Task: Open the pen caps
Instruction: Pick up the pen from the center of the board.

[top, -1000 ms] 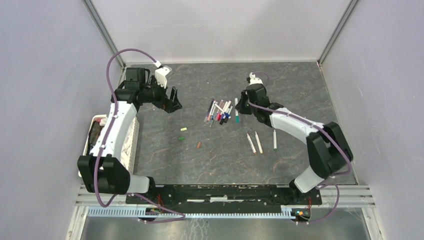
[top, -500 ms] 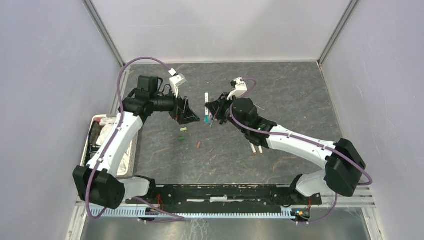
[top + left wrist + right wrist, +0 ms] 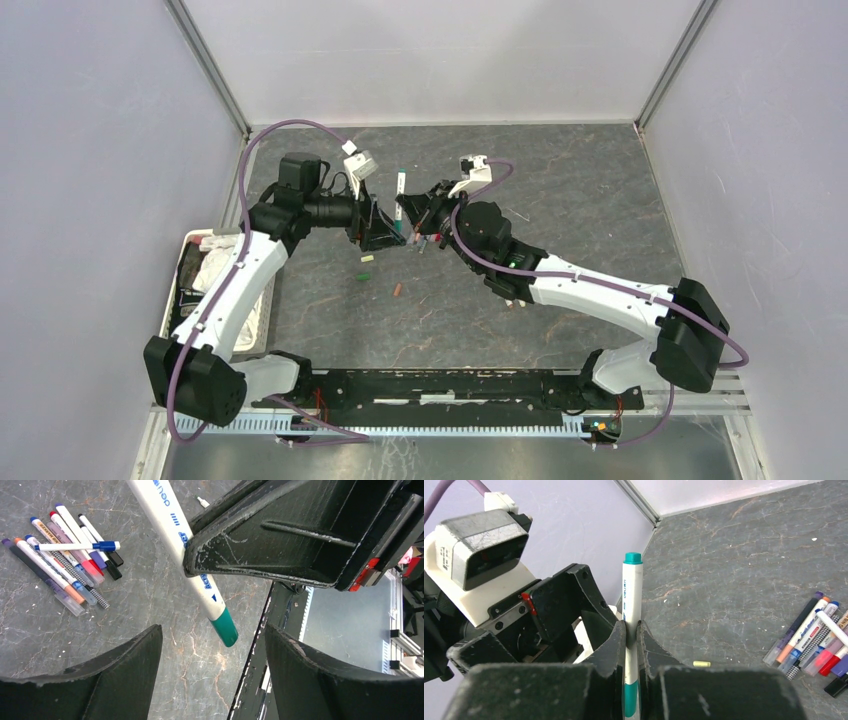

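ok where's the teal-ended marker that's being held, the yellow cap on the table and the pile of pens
teal-ended marker point(image 3: 631, 597), right wrist view, on the white barrel
yellow cap point(image 3: 366, 259), top view, on its middle
pen pile point(image 3: 65, 565), left wrist view, on a barrel mid-pile

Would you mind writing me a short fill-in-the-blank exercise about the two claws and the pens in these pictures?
1. The right claw grips exactly ____ pen.
2. The left claw has its jaws ____, with that pen's teal end showing between them.
3. The loose yellow cap lies on the table nearer the ____ arm's base.
Missing words: one; open; left.
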`<action>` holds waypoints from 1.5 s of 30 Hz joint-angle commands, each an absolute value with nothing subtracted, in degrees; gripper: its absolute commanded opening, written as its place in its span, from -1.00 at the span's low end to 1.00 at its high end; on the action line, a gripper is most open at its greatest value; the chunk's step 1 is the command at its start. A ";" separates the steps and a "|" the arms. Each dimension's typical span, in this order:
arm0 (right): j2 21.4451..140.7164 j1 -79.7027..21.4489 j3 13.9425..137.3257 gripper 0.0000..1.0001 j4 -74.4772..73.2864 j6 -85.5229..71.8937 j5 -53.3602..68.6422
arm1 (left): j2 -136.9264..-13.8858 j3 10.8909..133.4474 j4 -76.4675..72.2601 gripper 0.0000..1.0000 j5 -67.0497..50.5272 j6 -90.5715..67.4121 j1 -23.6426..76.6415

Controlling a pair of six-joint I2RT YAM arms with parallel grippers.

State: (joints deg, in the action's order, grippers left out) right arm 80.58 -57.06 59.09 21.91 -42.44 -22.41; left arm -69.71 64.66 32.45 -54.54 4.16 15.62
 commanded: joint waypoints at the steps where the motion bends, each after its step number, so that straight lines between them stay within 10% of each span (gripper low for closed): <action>1: 79.25 -58.06 60.48 -1.00 25.83 -43.29 -25.75 | -69.26 64.22 29.85 0.52 -56.57 2.46 15.91; 15: 79.63 -59.93 58.51 -1.00 26.72 -44.07 -27.64 | -69.83 64.24 29.61 -0.37 -58.58 4.04 15.91; 19: 79.35 -60.02 58.53 -1.00 25.32 -43.92 -27.84 | -70.23 65.87 32.54 -0.93 -57.28 7.86 15.91; 33: 83.60 -44.47 79.06 0.17 -8.78 -34.73 4.30 | -66.04 63.35 45.69 -0.95 -34.89 48.38 16.13; 45: 94.57 -42.32 81.50 0.30 -17.28 -27.41 33.93 | -63.55 59.47 52.61 -0.95 -28.07 67.13 20.91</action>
